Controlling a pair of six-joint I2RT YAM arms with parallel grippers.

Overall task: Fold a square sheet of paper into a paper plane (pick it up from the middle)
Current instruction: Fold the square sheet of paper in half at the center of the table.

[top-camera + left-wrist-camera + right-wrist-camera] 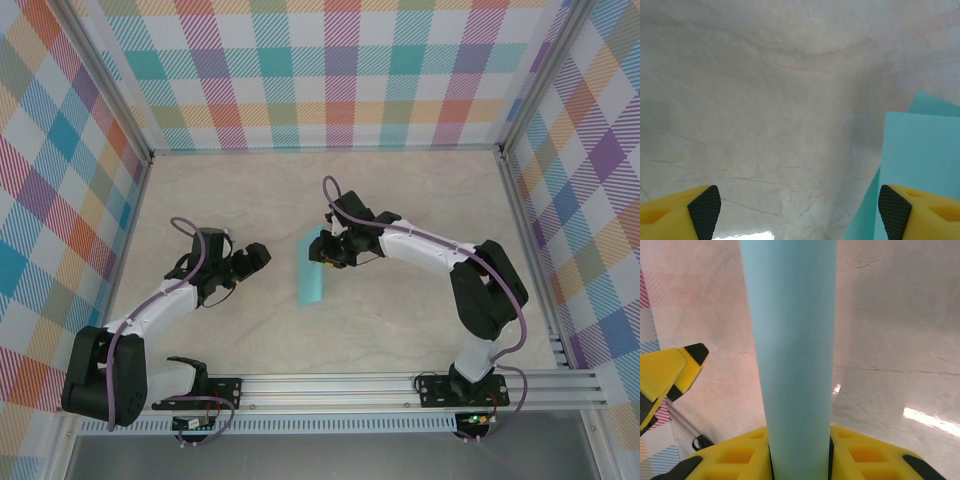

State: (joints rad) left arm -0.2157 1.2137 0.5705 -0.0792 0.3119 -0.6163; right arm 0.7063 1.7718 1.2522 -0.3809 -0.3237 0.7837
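Paper: I see a thin turquoise folded paper strip [313, 275], light, floppy, easily creased; I'd grip its middle.
Right jaws: clamped on it.
Left jaws: spread, empty.

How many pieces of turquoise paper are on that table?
1. One folded turquoise sheet at the middle of the table, right edge pinched in the right tool, left tool open beside it. Nothing seems to hide another.
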